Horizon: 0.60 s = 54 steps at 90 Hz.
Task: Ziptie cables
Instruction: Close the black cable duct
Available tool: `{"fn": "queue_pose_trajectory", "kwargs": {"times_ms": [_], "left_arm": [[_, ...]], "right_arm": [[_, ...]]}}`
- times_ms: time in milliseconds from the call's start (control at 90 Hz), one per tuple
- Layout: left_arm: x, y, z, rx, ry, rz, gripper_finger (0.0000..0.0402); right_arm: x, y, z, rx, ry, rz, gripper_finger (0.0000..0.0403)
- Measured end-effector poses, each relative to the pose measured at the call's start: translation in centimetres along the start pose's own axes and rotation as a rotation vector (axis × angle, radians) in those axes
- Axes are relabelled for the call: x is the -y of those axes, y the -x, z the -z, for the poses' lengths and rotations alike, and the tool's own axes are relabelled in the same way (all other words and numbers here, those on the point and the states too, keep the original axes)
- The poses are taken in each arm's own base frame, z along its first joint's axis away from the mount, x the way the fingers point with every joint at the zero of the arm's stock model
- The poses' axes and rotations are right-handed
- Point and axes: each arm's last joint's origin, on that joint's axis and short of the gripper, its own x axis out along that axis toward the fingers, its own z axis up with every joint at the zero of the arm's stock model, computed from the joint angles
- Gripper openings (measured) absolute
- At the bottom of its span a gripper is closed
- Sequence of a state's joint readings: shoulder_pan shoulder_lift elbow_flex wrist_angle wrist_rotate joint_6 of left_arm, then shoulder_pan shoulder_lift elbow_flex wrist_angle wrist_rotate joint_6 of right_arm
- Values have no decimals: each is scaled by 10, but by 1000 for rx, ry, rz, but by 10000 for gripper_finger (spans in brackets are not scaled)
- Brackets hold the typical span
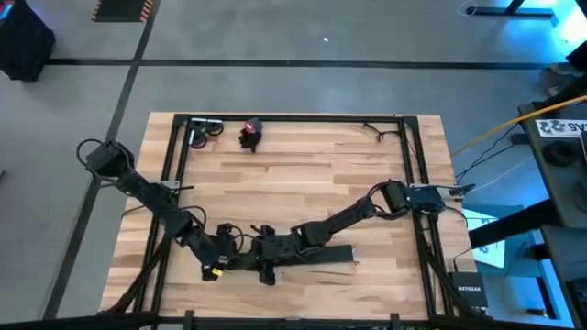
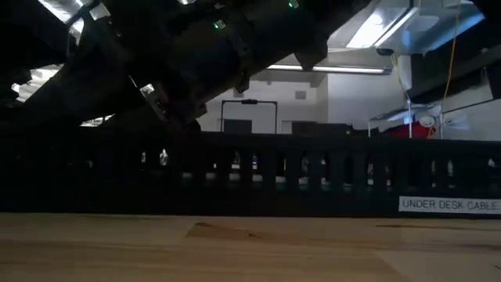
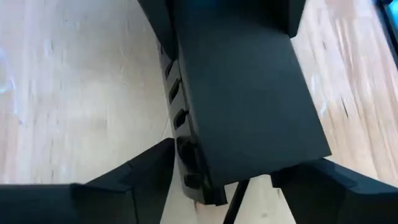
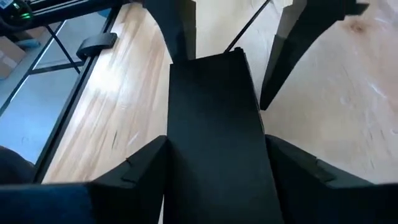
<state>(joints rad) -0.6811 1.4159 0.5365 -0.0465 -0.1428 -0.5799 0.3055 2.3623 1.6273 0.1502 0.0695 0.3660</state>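
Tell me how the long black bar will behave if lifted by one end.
Probably stiff: the bar lies straight, with the left gripper and right gripper both straddling it. Long and flat, it should not roll, but lifted at one end it may tip or twist. Its slotted side hints at hollow, light plastic.
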Motion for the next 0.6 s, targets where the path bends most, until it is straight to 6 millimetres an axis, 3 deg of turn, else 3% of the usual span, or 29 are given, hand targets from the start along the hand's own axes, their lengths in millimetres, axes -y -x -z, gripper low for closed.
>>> {"fn": "queue_pose_trajectory", "kwargs": {"times_ms": [167,356,600], "left_arm": [[5,21,-5,-132,100,-47,255],[9,36,-3,-138,140,-39,243],[15,33,12,-124,201,-81,235]], "right_arm": [[4,0,-2,-6,-8,9,223],[6,0,0,-22,-11,21,223],[5,0,0,-32,-1,6,223]]}}
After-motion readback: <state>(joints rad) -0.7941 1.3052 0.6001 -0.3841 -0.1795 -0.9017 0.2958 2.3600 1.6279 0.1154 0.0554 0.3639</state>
